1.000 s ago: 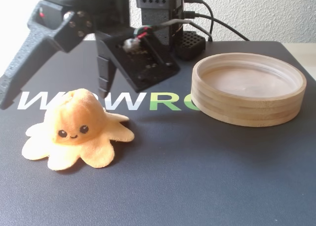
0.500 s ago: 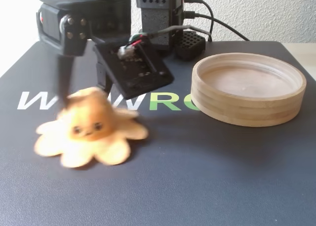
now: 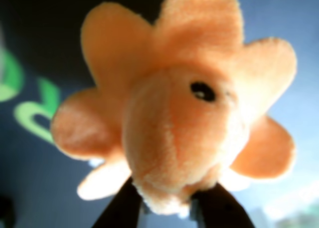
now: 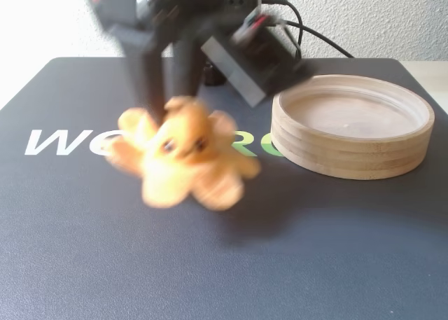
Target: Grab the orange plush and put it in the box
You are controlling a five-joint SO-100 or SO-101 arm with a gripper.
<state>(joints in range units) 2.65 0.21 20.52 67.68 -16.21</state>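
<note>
Dark mat, printed letters, cables and a pale wall

A dark blue-grey mat (image 4: pixel 210 264) lies under the gripper and covers the table. White and green letters (image 4: pixel 63 141) are printed on it, partly blurred in the wrist view (image 3: pixel 35 113). Black cables (image 4: pixel 308 33) run behind the gripper, in front of a white textured wall (image 4: pixel 378 15).
</note>
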